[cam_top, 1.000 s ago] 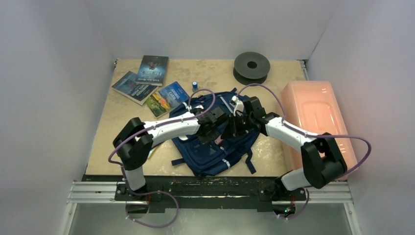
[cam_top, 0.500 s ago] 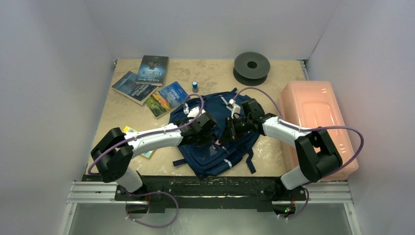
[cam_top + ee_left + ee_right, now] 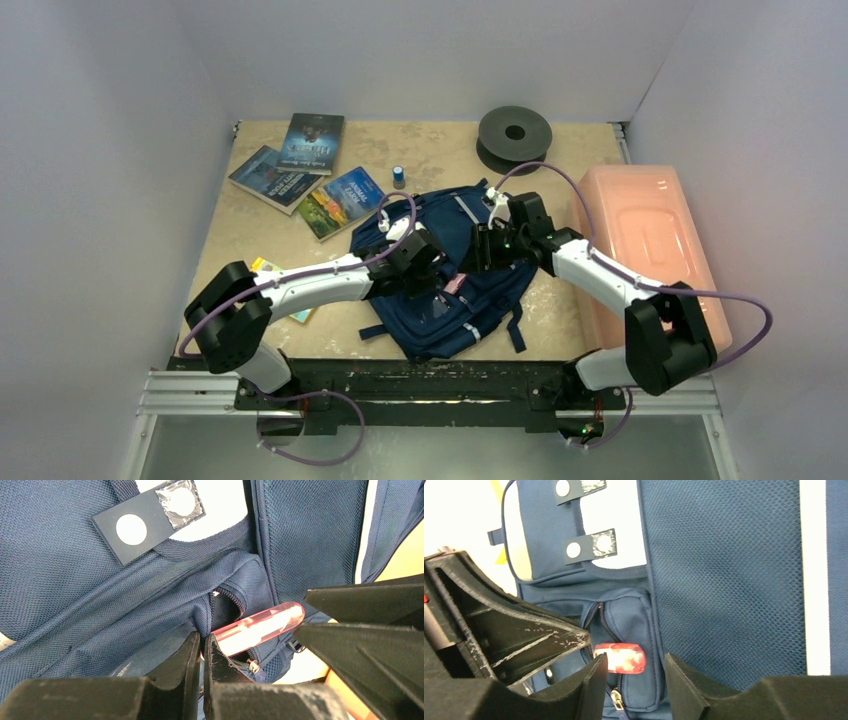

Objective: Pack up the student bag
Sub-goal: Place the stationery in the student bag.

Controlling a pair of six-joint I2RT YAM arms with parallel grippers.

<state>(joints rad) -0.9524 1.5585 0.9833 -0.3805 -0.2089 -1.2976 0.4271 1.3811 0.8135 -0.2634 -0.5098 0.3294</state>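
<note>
The navy student bag (image 3: 455, 255) lies in the middle of the table, front pockets up. A pink translucent tube (image 3: 455, 284) sticks out of its small zip pocket; it shows in the left wrist view (image 3: 260, 625) and the right wrist view (image 3: 620, 658). My left gripper (image 3: 425, 275) is shut, pinching the pocket's fabric edge (image 3: 202, 650) beside the tube. My right gripper (image 3: 487, 250) is open and hovers over the tube (image 3: 635, 667) without touching it. White buckle patches (image 3: 584, 547) sit above the pocket.
Three books (image 3: 310, 140) (image 3: 270, 178) (image 3: 340, 200) lie at the far left. A small blue-capped item (image 3: 398, 176) and a black spool (image 3: 514, 132) are at the back. A pink plastic box (image 3: 645, 235) stands at the right. A yellow item (image 3: 265, 268) lies under the left arm.
My right gripper has moved a little and is still over the pocket, open, leaving the pink tube in the pocket. The left arm lowered earlier and now holds still on the pocket edge.
</note>
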